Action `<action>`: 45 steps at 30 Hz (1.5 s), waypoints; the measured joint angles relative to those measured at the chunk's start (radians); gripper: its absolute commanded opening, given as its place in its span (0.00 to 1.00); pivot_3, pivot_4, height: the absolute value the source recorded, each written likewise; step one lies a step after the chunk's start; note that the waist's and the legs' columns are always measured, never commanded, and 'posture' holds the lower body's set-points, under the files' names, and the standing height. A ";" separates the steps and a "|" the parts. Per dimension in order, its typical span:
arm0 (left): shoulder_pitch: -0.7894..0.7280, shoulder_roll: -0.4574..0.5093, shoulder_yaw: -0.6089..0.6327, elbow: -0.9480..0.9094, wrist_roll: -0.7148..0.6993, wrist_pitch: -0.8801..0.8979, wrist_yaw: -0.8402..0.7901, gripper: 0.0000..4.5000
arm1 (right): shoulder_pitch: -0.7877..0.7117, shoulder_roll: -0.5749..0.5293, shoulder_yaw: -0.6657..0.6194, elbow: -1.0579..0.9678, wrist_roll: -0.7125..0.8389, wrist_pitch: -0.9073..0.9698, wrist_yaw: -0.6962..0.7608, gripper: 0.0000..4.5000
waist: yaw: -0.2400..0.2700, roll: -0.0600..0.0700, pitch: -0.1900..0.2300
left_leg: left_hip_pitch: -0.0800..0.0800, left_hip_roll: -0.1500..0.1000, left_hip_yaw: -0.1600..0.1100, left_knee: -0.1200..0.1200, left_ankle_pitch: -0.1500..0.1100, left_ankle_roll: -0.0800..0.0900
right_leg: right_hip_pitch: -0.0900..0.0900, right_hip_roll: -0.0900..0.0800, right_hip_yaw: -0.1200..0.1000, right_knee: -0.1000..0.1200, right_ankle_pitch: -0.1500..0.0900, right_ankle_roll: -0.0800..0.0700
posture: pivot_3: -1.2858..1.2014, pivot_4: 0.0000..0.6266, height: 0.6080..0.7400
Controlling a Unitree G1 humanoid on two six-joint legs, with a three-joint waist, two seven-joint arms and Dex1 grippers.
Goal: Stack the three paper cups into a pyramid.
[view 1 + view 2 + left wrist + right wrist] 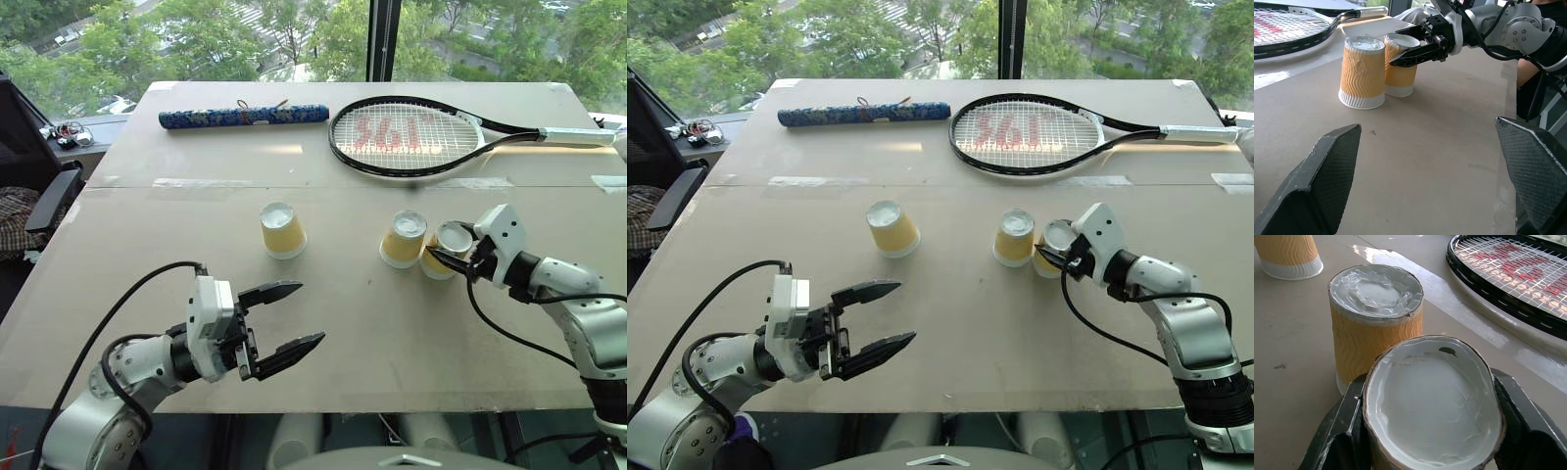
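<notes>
Right gripper (453,257) clasps 1 paper cup (449,245) upside down on table (147,284), touching middle cup (404,239); third cup (282,230) well apart. Left gripper (292,317) hovers, jaws spread, empty

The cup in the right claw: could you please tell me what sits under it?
The held cup stands upside down on the table, touching the middle cup. Its mouth faces down, so any contents are hidden.

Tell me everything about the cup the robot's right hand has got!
The cup is small wavy yellow-tan paper with a white band at its rim, standing upside down on the table, so its squashed-oval white bottom faces up. The right gripper has a black finger on each side. It sits right beside the middle cup, maybe touching.
</notes>
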 measured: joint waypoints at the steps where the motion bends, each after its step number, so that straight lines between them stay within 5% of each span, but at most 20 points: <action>1: 0.000 0.000 0.000 -0.003 0.000 -0.001 0.002 1.00 | -0.001 0.000 0.003 0.010 -0.004 -0.002 0.003 0.98 | 0.000 0.000 0.000 | 0.000 0.000 0.000 0.000 0.000 0.000 | 0.000 0.000 0.000 0.000 0.000 0.000 | 0.52 0.24 1.00; 17: -0.004 -0.008 0.000 -0.008 0.000 -0.002 0.010 1.00 | 0.008 -0.020 -0.101 -0.006 0.123 -0.060 0.115 0.98 | 0.001 0.000 0.000 | -0.001 0.000 0.000 0.000 0.000 0.000 | 0.000 0.000 0.000 0.000 0.000 0.000 | 0.52 0.24 1.00; 27: -0.067 -0.052 0.107 0.224 0.046 -0.011 0.126 1.00 | 0.242 -0.069 -0.314 -0.273 0.379 -0.069 0.246 0.98 | 0.004 0.000 0.000 | -0.001 0.000 -0.002 0.000 0.000 0.001 | 0.000 0.001 -0.002 0.000 0.000 0.000 | 0.52 0.24 1.00; 34: -0.287 0.008 0.082 0.423 0.123 0.029 0.133 1.00 | 0.435 -0.044 -0.323 -0.441 0.423 -0.130 0.277 0.98 | 0.009 -0.001 -0.001 | 0.003 -0.001 -0.004 0.003 0.000 0.001 | 0.007 0.000 -0.004 0.000 0.000 0.000 | 0.52 0.24 1.00; 45: -0.603 -0.019 -0.093 0.718 0.271 -0.015 0.046 1.00 | 0.541 -0.020 -0.321 -0.513 0.405 -0.176 0.216 0.98 | 0.001 -0.002 -0.001 | 0.003 -0.001 -0.004 0.004 0.000 -0.001 | 0.006 0.000 -0.004 0.000 0.000 0.000 | 0.52 0.24 1.00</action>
